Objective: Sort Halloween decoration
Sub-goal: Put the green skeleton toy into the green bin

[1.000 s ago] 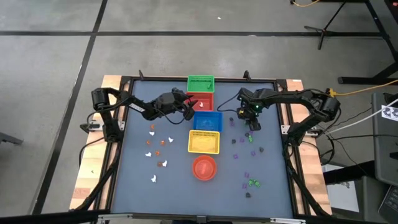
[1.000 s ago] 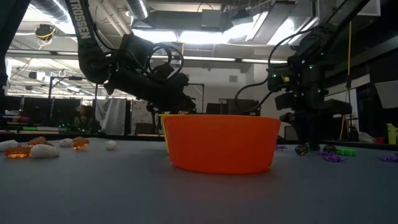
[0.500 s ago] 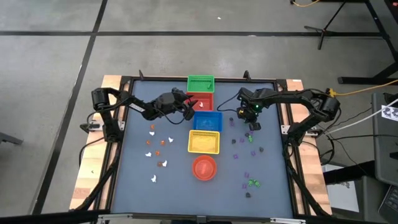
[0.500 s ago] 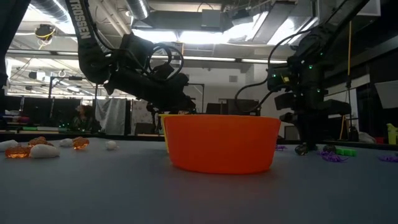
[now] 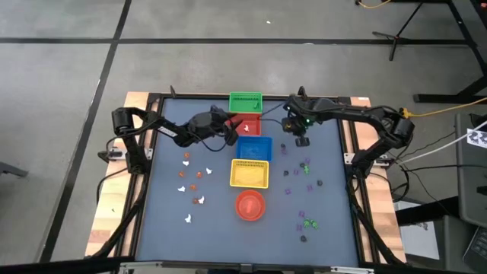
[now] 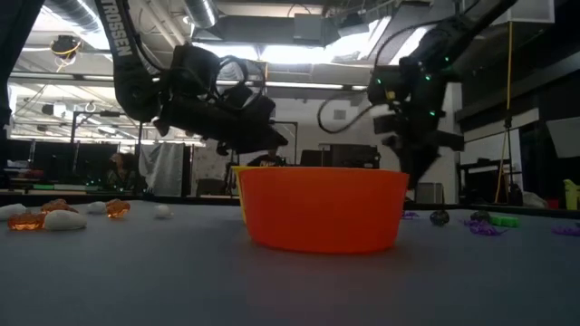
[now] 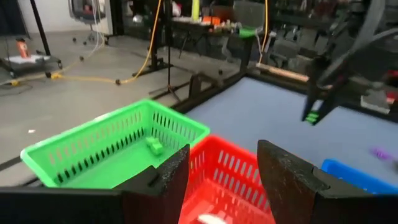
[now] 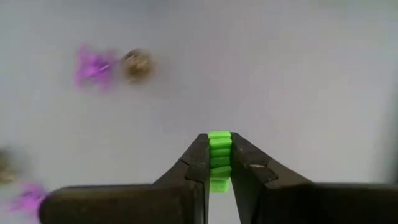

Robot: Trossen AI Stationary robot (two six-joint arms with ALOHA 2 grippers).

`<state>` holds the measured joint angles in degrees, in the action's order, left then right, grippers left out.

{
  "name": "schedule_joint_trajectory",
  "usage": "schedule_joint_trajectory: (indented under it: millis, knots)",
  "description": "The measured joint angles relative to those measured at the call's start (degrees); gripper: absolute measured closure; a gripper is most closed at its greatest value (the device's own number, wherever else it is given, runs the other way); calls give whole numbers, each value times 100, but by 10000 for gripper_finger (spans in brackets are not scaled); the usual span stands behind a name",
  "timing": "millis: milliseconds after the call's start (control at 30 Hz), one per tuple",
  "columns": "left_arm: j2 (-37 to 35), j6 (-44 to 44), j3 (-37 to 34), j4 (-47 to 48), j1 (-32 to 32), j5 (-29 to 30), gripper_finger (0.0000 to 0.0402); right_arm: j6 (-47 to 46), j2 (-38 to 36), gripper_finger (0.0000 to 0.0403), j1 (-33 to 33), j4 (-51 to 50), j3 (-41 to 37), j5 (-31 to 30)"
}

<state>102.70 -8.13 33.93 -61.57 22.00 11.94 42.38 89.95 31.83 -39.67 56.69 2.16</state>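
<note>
Item 1, writing: you can read "TROSSEN" in white letters down the dark arm link (image 6: 116,36) in the low view. No other lettering is legible.

Item 2, right pincer (image 8: 216,163): its two dark fingers are pressed onto a small ribbed bright-green plastic trinket (image 8: 218,157), pinched upright between them. In the high view you find this pincer (image 5: 300,137) raised over the grey-blue worktop (image 5: 167,228), with the blue square mesh basket (image 5: 254,147) just beside it toward the centre and the green square mesh basket (image 5: 245,102) farther off toward the rear edge.

Item 3, left pincer (image 7: 217,180): fingers spread, nothing between them. It hangs over the red square mesh basket (image 7: 233,180); the green basket, holding one green piece (image 7: 153,146), lies just ahead of it.

Item 4, remaining Halloween decoration: white and orange trinkets (image 5: 194,175) lie scattered behind the left pincer, toward the front; purple, dark and green trinkets (image 5: 304,171) lie below and in front of the right pincer.

Item 5, room: you have bare worktop around both scatters. The yellow square mesh basket (image 5: 249,173) and round red-orange plastic bowl (image 5: 249,205) fill the centre line.

Item 6, hard to make out: the bowl blocks the baskets in the low view; the trinkets under the right pincer are blurred, so their shapes cannot be told.
</note>
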Motion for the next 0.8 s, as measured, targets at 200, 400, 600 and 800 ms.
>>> schedule_joint_trajectory:
  millis: [200, 400, 600, 800]
  knots:
    - [-257, 570, 0, -83, 25, 4, 230, 8, -7, 362, 2, 1645, 233, 23]
    - [-714, 1016, 0, -65, 22, 0, 230, 10, 42, 361, 7, 3342, 238, 148]
    - [-1146, 1032, 0, 200, 22, -2, 230, 10, 285, 361, 7, 4373, 240, 385]
    - [-1568, 1021, 0, 997, 2, -103, 230, 12, 808, 361, 7, 5333, 240, 537]
